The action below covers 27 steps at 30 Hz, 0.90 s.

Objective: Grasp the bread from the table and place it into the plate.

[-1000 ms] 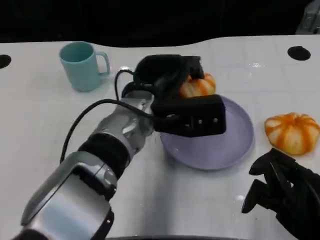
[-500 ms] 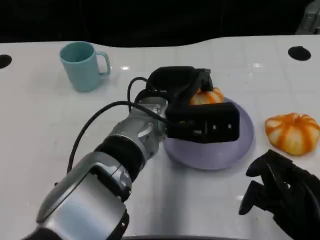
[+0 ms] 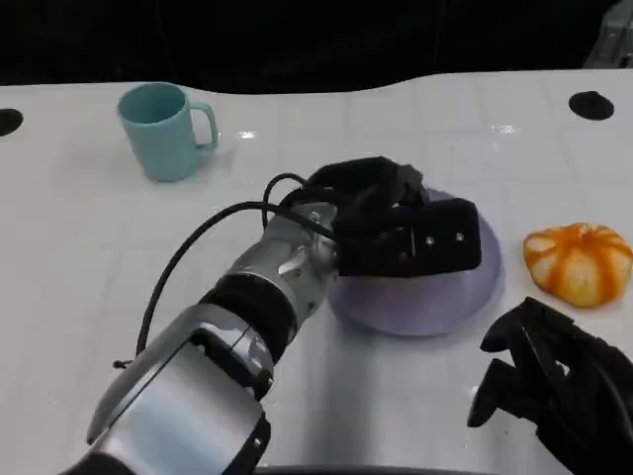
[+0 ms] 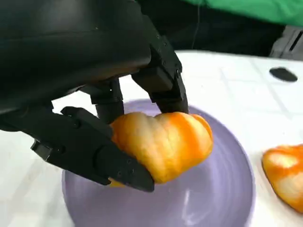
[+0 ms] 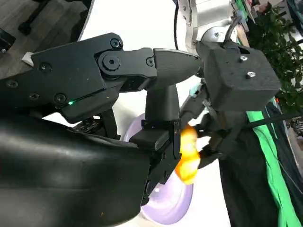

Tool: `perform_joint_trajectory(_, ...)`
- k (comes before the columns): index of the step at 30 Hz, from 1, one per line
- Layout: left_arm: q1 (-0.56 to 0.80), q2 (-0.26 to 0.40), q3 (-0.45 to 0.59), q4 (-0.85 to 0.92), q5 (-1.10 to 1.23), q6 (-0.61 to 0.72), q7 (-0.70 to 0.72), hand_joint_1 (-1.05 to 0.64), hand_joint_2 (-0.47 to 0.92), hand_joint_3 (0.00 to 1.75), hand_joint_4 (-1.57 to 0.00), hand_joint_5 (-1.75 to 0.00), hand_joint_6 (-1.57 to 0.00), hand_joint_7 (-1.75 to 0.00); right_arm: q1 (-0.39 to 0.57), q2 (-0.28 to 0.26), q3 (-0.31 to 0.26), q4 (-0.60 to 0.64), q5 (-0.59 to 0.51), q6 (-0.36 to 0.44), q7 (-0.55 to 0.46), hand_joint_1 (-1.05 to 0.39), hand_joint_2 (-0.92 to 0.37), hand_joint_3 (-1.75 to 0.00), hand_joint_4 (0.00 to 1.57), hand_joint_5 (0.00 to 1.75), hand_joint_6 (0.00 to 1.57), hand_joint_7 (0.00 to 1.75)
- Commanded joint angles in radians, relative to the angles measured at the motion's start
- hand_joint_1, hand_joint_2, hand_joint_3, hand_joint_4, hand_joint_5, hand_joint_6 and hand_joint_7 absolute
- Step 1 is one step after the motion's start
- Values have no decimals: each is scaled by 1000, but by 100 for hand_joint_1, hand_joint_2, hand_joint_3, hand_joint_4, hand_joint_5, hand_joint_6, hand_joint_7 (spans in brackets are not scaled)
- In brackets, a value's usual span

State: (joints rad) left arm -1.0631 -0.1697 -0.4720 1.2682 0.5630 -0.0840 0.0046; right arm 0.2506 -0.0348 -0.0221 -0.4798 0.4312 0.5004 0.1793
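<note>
The left robot hand (image 4: 99,118) holds the bread (image 4: 163,144) just above the purple plate (image 4: 222,198). Its black fingers (image 4: 94,151) are curled around the bread from both sides, with one under it and others on top. The bread is round, orange and white, with soft bumps like a little pumpkin. It looks light and squishy, so I think a hard squeeze would dent it. The skin looks smooth and a bit shiny, so it might slip if the hold is too loose. The best place to hold it seems to be across the fat middle, where the fingers are now. In the head view the left robot hand (image 3: 401,233) covers the back part of the plate (image 3: 465,297), and the bread is hidden under it. I think the bread is nearly home and only needs a gentle lowering and letting go. A second bread (image 3: 579,259) sits on the white counter (image 3: 89,228), just beside the plate. The right robot hand (image 3: 554,381) hangs above the counter near its front edge, holding nothing, with its fingers bent but apart. A teal cup (image 3: 163,129) stands well apart from the plate.
</note>
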Motion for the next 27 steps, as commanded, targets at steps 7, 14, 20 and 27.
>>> perform_joint_trajectory(7,-35,24,-36,-7,33,-31,-62,-67,92,34,-1,-23,-13,0,2,-6,-10,12,3,-25,14,-46,-92,-39,65,175,51,162)
perform_joint_trajectory(14,-48,37,-16,-31,7,-55,-101,-84,92,44,-1,-9,-10,-2,-4,-9,-13,24,-5,-36,20,-46,-92,-38,64,175,51,162)
perform_joint_trajectory(20,-38,63,27,-66,-37,-97,-135,-86,92,44,-6,-12,-16,-5,-8,-12,-21,32,1,-32,26,-45,-92,-38,63,175,50,162)
perform_joint_trajectory(27,30,110,112,-142,-141,-159,-189,-78,92,40,-16,-21,-24,-7,-9,-11,-27,18,9,-5,9,-44,-92,-38,63,175,50,162)
